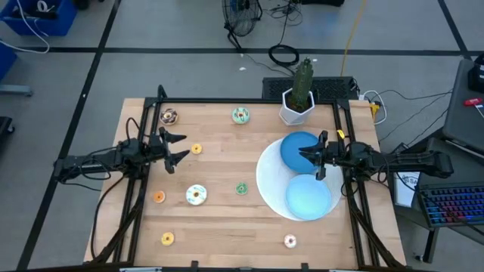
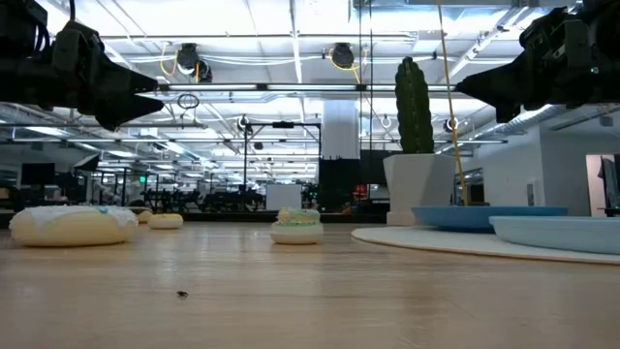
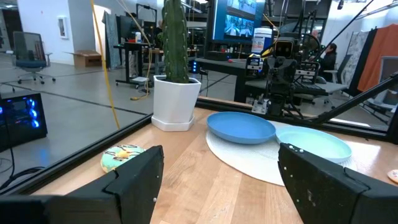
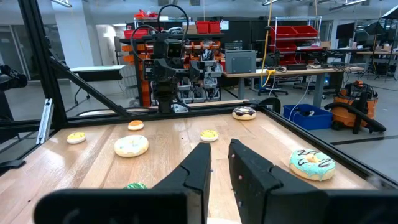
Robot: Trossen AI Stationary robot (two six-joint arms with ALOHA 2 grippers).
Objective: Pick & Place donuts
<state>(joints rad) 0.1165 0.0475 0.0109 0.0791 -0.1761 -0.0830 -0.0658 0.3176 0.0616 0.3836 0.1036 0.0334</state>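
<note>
Counter: I see light wood.
White disc: lies flat on it.
Blue plates: a dark one and a pale one, both on the disc.
Cactus: in a white pot just beside the disc.

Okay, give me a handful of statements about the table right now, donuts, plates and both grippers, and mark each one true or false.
1. The left gripper is open and holds nothing. True.
2. A donut lies on the dark blue round plate. False: both blue plates are bare.
3. The right gripper is shut, above the plates. True.
4. The chocolate-iced ring donut lies on the large white disc. False: it lies on bare wood near the table's far left corner.
5. The potted green cactus has tipped over. False: it stands upright.
</note>
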